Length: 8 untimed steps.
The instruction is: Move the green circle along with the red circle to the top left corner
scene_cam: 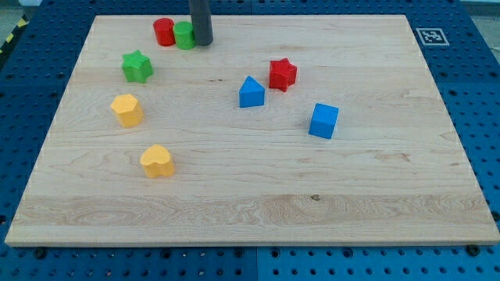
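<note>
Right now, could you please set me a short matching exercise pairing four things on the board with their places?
Things:
1. red circle
2. my tip
3. blue cube
4. yellow heart

Places:
A. farthest toward the view's right
B. against the green circle's left side
C. nearest the view's bottom
D. against the green circle's right side

Pairs: 1-B, 2-D, 3-A, 4-C

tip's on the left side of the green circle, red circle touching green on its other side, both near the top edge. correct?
Not quite: my tip is at the view's right of the green circle, not the left. The red circle does touch it on the other side, both near the board's top edge, per the camera view.
</note>
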Tool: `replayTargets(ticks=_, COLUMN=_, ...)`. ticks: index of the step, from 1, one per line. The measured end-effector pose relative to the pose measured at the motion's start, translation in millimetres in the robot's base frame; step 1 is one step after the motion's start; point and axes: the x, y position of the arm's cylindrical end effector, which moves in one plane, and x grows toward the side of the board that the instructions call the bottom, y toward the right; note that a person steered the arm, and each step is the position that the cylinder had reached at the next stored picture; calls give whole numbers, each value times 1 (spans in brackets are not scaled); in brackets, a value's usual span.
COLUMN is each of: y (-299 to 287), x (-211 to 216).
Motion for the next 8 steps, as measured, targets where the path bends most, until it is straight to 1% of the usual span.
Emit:
replayTargets(ticks=1, y=-14, x=-1)
replayTargets(ticks=3, y=-81, x=-1)
replayTargets(ticks=5, y=-90, x=-1)
replayTargets(ticks=8, y=-136, x=24)
